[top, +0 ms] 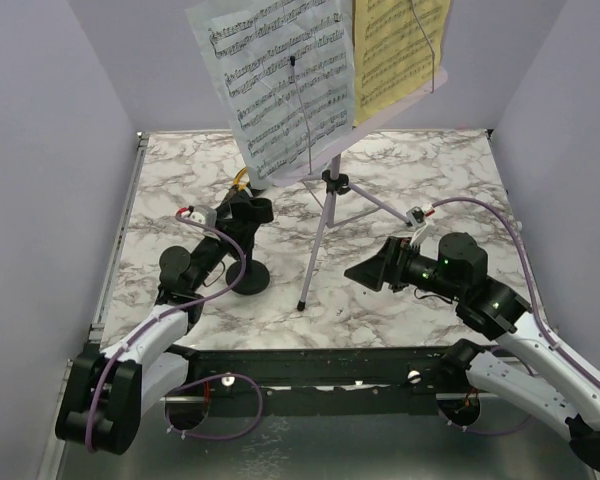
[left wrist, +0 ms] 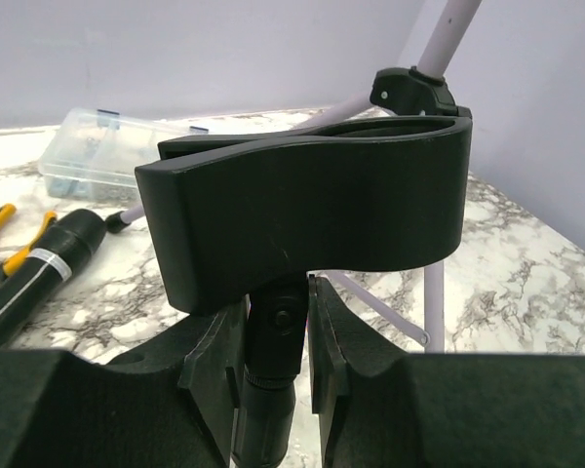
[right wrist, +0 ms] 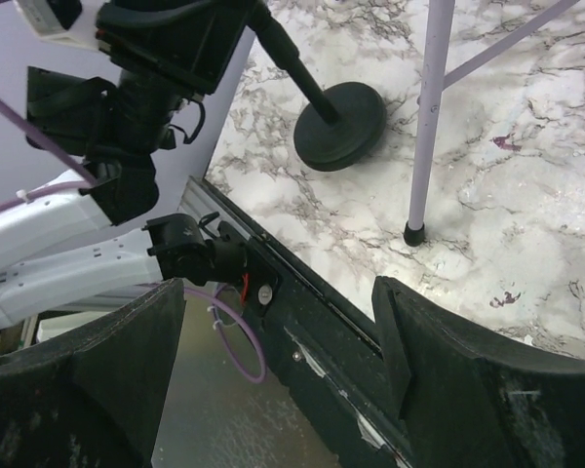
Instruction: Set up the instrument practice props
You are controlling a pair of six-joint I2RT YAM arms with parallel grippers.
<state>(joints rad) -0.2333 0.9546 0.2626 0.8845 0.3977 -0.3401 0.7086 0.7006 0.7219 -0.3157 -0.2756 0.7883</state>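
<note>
The left gripper has its two jaws pressed in on the thin upright stem of the short black mic stand, pinching it just under the wide black clip at its top. The clip sits directly above the jaws and fills most of the left wrist view. Below the jaws, the stand's round base hangs above the marble table.

Past the left jaws and off to their left, the black microphone lies on its side on the marble. The yellow-handled pliers lie just beside it, further left. Beyond both, near the back wall, sits a clear plastic box.

Past the left jaws and to their right stands the lilac music stand, its thin tripod legs splayed on the table. Its desk holds a white sheet-music page with a yellow page beside it, both high above either gripper.

The right gripper hangs with its jaws spread wide and nothing between them. It points toward the tripod from the other side. Ahead of these jaws, one lilac tripod leg meets the marble on a small black foot. Further ahead hangs the mic stand's round base. Under the right jaws runs the table's dark front rail.
</note>
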